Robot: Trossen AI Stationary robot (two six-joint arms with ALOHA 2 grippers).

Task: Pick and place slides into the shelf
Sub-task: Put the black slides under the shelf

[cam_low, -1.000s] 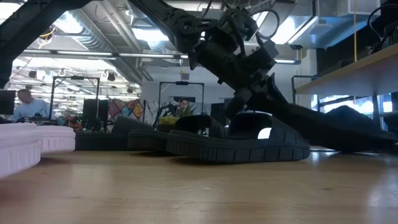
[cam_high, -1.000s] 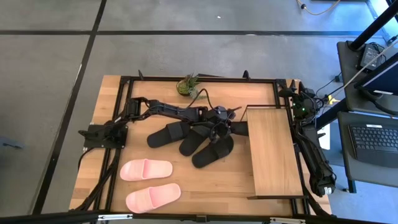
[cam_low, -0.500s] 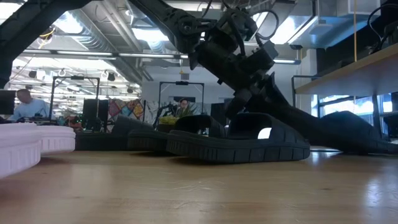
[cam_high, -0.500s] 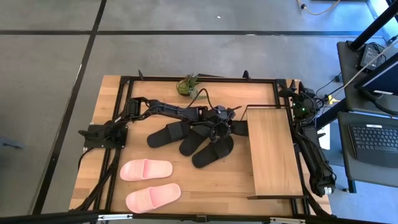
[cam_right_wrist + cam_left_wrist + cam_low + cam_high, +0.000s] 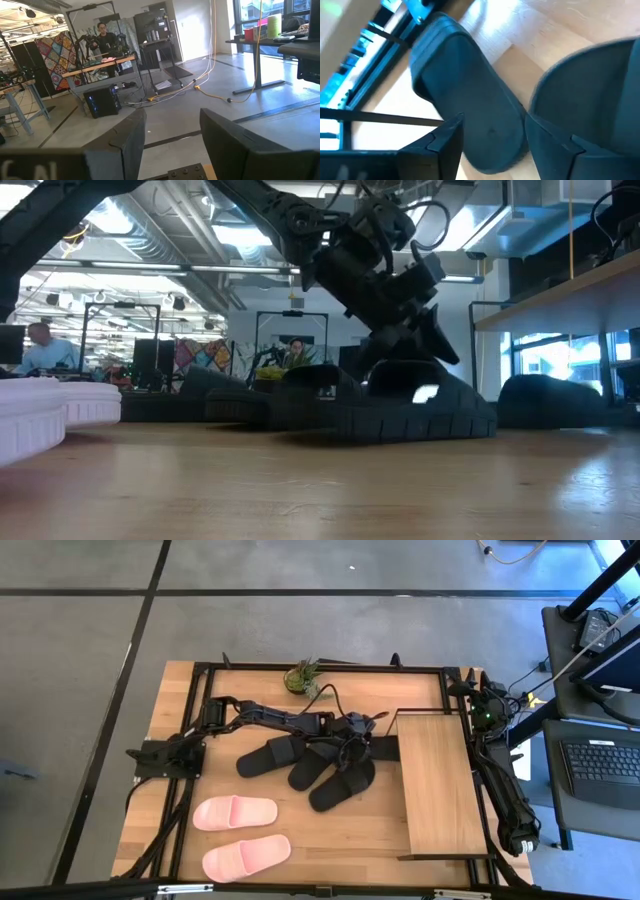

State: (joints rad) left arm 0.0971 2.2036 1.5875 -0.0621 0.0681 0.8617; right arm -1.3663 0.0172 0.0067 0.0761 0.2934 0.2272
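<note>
Slides lie in two groups on the table (image 5: 420,690): three black slides (image 5: 310,768) fanned out at mid-table beside the shelf (image 5: 437,783), and two pink slides (image 5: 240,834) near the front left corner. A fourth black slide (image 5: 470,105) lies just beyond the left gripper (image 5: 352,745), between its spread fingers (image 5: 445,145) in the wrist view, with nothing clamped. The right gripper (image 5: 170,145), parked along the table's right edge, holds nothing, fingers apart. A potted plant (image 5: 302,677) stands at the back edge.
</note>
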